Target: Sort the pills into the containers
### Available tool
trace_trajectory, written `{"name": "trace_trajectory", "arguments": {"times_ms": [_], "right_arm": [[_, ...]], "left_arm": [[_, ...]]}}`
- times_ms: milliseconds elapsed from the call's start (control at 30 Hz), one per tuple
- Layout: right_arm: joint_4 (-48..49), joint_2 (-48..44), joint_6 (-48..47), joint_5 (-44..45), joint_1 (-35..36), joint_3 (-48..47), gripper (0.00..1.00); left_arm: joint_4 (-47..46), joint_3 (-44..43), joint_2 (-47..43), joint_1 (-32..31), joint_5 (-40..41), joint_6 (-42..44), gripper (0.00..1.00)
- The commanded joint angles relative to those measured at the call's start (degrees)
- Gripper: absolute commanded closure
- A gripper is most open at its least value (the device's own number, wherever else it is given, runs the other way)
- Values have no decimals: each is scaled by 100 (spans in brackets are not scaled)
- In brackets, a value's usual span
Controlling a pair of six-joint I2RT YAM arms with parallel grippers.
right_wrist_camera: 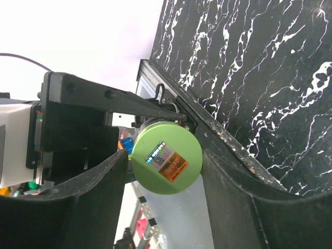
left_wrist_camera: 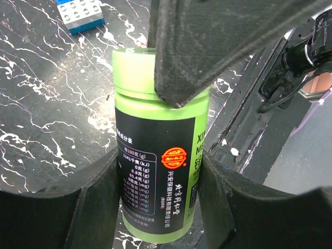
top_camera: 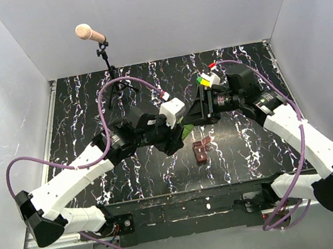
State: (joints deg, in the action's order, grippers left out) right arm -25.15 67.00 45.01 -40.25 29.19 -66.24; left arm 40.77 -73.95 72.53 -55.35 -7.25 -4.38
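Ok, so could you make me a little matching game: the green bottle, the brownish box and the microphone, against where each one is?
Things:
1 green bottle
2 red-brown box
3 microphone

Places:
A upright at the back of the table
B gripped in the left claw
C lying loose on the table, nearer the front

Pairs: 1-B, 2-C, 3-A

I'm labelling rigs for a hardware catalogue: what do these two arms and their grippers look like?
The left arm and right arm have white shells, black joints and black bases. A purple cable loops along each. The left gripper and right gripper are black, with broad matte fingers.
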Motion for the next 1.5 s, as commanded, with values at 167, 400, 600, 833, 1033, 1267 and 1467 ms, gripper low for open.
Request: {"name": "trace_trajectory", "arguments": {"times_ms": [167,400,600,833,1033,1267,1467], "right_arm": [[476,-65,262,-493,-27,234,64],[493,-178,-203,-554,-27,217,99],[905,-591,-695,-791,-36,304,99],[1424,-1268,-1336,-1256,-27,480,99],[1521,-1637,-1943,-2012,-36,419,99],[1767,-1901,-2251,-2364,-27,436,99],[1891,-1980,-2304,-2347,-27,428,99]], "left_arm": [[-78,-207,-117,-37,30,60,100],[-210,-111,-186,-37,-197,-71,100],[-658,109,-450,-37,-813,-396,100],[-1378,408,-907,-37,-1998,-765,100],[-2221,663,-1206,-37,-3379,-1081,100],[-2619,593,-1084,-37,-4074,-1407,100],[-2548,575,-1031,-37,-3978,-1329,100]]}}
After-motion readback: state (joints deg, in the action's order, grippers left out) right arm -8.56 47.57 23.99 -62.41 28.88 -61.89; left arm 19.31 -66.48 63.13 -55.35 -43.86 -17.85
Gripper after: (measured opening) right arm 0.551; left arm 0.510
